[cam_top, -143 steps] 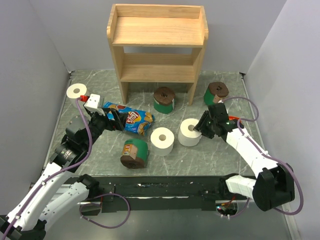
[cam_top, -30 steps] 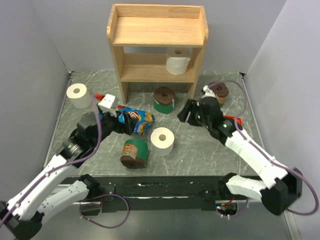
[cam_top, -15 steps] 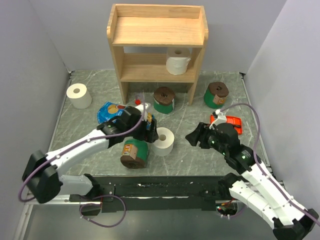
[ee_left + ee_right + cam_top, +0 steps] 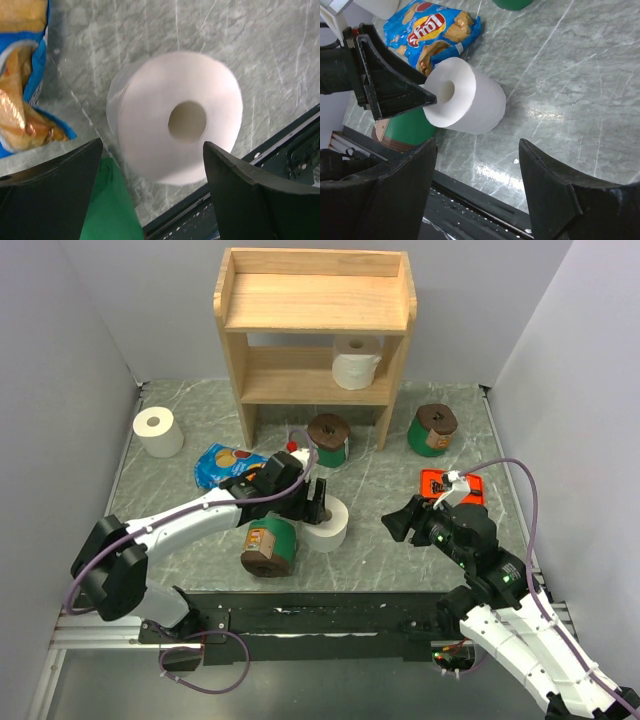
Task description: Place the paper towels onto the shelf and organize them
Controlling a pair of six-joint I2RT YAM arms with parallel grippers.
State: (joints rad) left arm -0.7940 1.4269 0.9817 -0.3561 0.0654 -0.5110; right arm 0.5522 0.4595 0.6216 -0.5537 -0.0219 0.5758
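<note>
The light-wood shelf stands at the back, with one white roll on its lower tier at the right. My left gripper is open, hovering just over a second white roll at the table's middle; in the left wrist view that roll sits between and ahead of my fingers, gripper. A third white roll stands at the left. Green rolls sit below the shelf, to its right, and at the front. My right gripper is open and empty.
The blue chip bag lies left of the middle roll. The orange razor package lies at the right, behind my right arm. In the right wrist view, the white roll, bag and front green roll lie ahead.
The right gripper carried a white roll to the shelf's lower tier, let go and drew back toward the near edge. The left gripper swung right, from over the chip bag to over the middle white roll.
</note>
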